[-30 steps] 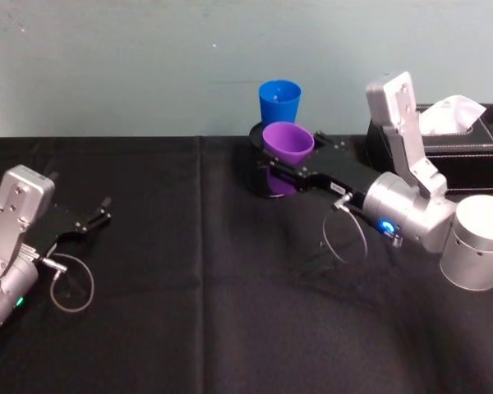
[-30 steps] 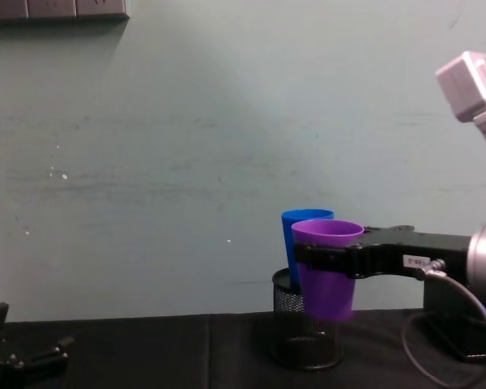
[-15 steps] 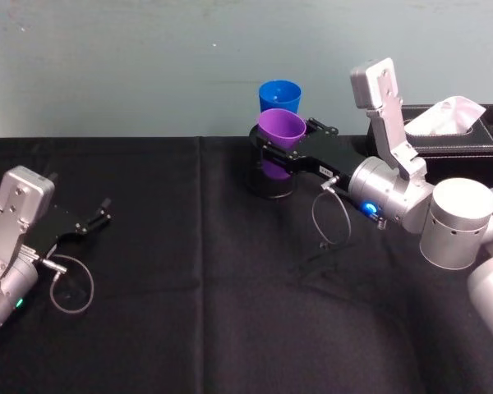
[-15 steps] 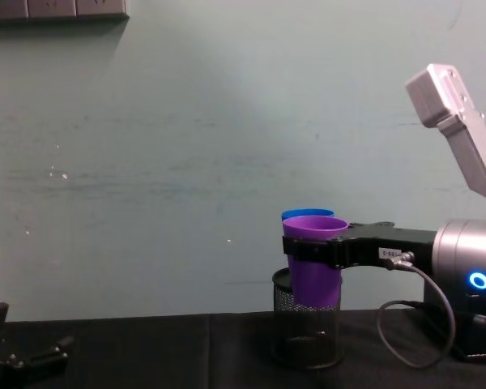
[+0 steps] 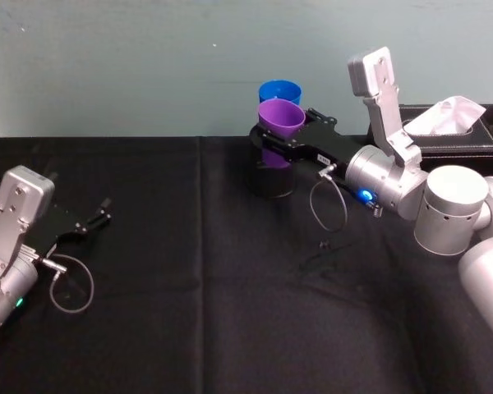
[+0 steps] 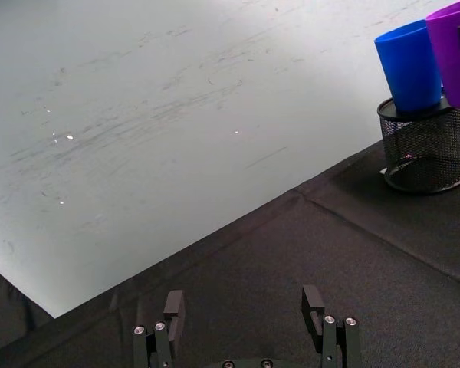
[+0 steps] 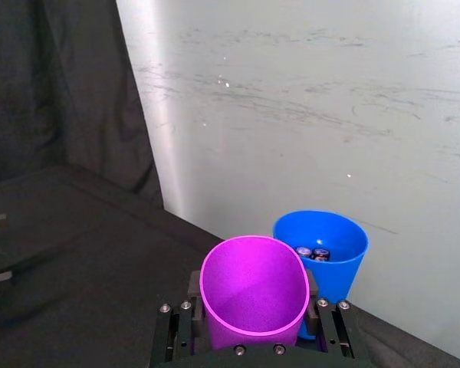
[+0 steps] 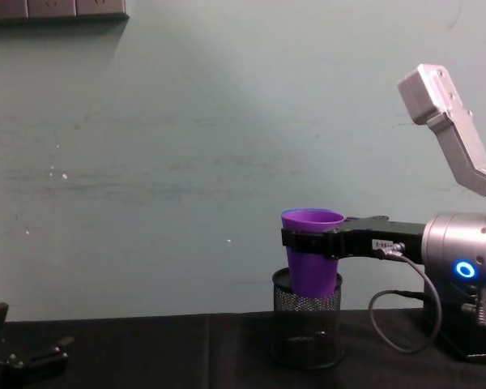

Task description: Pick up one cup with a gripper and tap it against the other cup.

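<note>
My right gripper (image 5: pixel 281 130) is shut on the purple cup (image 5: pixel 279 119) and holds it upright in the air, just above the rim of a black mesh pen holder (image 8: pixel 306 328). The blue cup (image 5: pixel 279 89) stands on top of that holder right behind the purple one; the right wrist view shows the purple cup (image 7: pixel 253 291) overlapping the blue cup (image 7: pixel 330 253), and I cannot tell whether they touch. Two small batteries (image 7: pixel 312 252) lie inside the blue cup. My left gripper (image 5: pixel 94 220) rests open low over the table at the far left, with nothing between its fingers (image 6: pixel 172 307).
A black tissue box (image 5: pixel 452 131) stands at the back right, just behind my right arm. A black cloth (image 5: pixel 197 295) covers the table, and a pale green wall (image 8: pixel 186 146) rises close behind the cups. A loose cable (image 5: pixel 329 209) hangs under the right wrist.
My right gripper has carried the purple cup back and slightly left, closing onto the blue cup, which the chest view now hides behind it. The left arm has not moved.
</note>
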